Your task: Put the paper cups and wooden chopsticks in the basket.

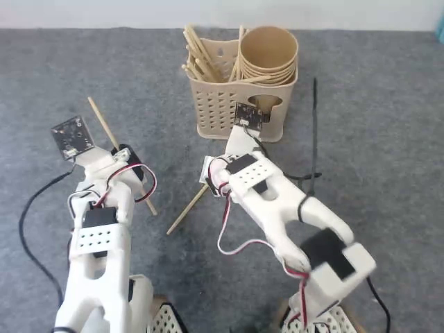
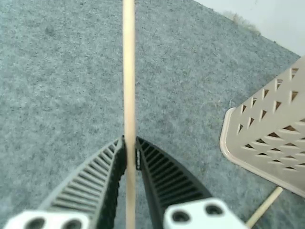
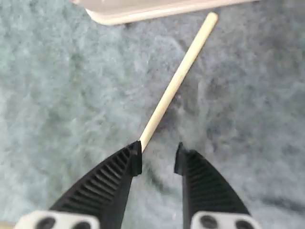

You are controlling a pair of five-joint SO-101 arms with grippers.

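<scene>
A beige slotted basket (image 1: 225, 111) stands at the back of the grey mat, holding stacked paper cups (image 1: 268, 52) and several wooden chopsticks (image 1: 201, 55). My left gripper (image 1: 128, 163) is shut on one chopstick (image 1: 104, 123) near its middle; in the left wrist view the stick (image 2: 128, 71) runs straight out from the left gripper (image 2: 129, 145). A second chopstick (image 1: 186, 211) lies on the mat, partly under the right arm (image 1: 253, 177). My right gripper (image 3: 158, 160) is open low over the mat, and that chopstick (image 3: 176, 78) runs on under one fingertip (image 3: 136, 155), not between the fingers.
The basket's base edge (image 3: 143, 12) is just beyond the lying chopstick. The basket wall (image 2: 269, 138) sits right of the left gripper's path, with the loose chopstick's end (image 2: 264, 207) below it. A thin black cable (image 1: 313, 132) lies right of the basket.
</scene>
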